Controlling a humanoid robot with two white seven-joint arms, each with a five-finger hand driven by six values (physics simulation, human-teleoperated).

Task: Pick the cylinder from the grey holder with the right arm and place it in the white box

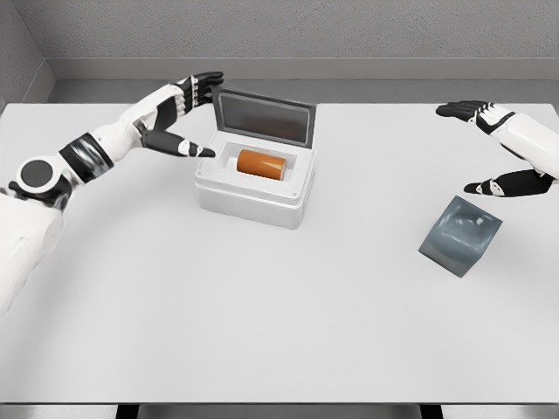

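We are seeing the orange cylinder [262, 163] lying inside the white box [253, 202], the grey holder [460, 236] sitting vacated; our right hand [493, 148] is hovering released, fingers spread.

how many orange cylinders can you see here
1. The orange cylinder lies on its side inside the open white box, left of the table's middle. The grey holder at right looks empty, though its inside is unclear.

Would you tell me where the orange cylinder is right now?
In the head view, the orange cylinder lies on its side inside the white box, left of the table's middle, just right of the left hand and far from the grey holder.
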